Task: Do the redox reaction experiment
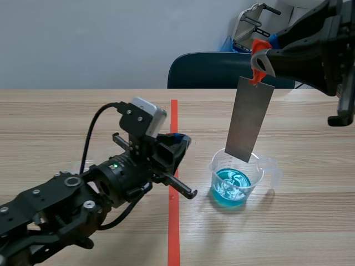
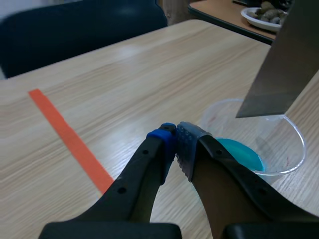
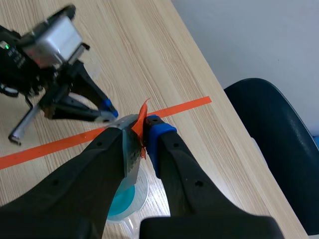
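A clear beaker [image 1: 237,180] holding blue liquid [image 1: 231,187] stands on the table, right of the red tape line. A grey metal strip [image 1: 249,119] with an orange tag [image 1: 257,60] at its top hangs upright over the beaker. Its lower edge is about level with the rim, above the liquid. My right gripper [image 1: 259,62] is raised at the upper right and shut on the strip's top end [image 3: 130,144]. My left gripper [image 1: 180,142] is shut on nothing, low over the tape line, just left of the beaker [image 2: 259,149]. The strip [image 2: 281,64] hangs beyond the left gripper [image 2: 175,147].
A dark blue chair [image 1: 216,69] stands behind the table's far edge. The red tape line [image 1: 174,221] runs down the table's middle. A faint clear cup [image 1: 75,166] seems to sit behind the left arm. A plate [image 2: 264,14] of small items lies on another table.
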You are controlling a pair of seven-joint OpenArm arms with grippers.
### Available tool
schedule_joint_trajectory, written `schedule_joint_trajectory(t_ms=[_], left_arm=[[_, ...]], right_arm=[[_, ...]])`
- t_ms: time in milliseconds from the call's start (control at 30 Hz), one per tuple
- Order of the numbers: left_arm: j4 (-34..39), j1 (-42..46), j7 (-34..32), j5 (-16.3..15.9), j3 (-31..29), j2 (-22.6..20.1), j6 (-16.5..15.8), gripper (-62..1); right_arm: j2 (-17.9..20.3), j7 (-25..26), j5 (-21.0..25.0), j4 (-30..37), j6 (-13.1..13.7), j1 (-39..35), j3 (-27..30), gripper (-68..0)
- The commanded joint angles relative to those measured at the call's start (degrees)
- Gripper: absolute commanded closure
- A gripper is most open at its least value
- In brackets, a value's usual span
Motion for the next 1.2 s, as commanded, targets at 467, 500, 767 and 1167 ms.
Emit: schedule_joint_trajectory(t_ms=[467, 500, 767, 1167], left_arm=[[17.75, 19.91, -1.90, -0.31, -10.21, -12.85, -0.07, -2.8], [17.99, 20.59, -2.16, -0.31, -10.21, -13.25, -0.09, -3.5], [18.40, 24.02, -5.07, -0.11, -10.21, -14.05, 0.79, -33.7], [18.40, 24.39, -6.34, 2.51, -10.21, -14.03, 0.76, -61.8]], right_arm=[[0.13, 0.63, 0.39, 0.70, -0.20, 0.68, 0.31, -0.8], [0.13, 0.63, 0.39, 0.70, -0.20, 0.68, 0.31, -0.8], [0.13, 0.63, 0.42, 0.70, -0.20, 0.68, 0.31, -0.8], [0.13, 0.63, 0.39, 0.70, -0.20, 0.68, 0.31, -0.8]])
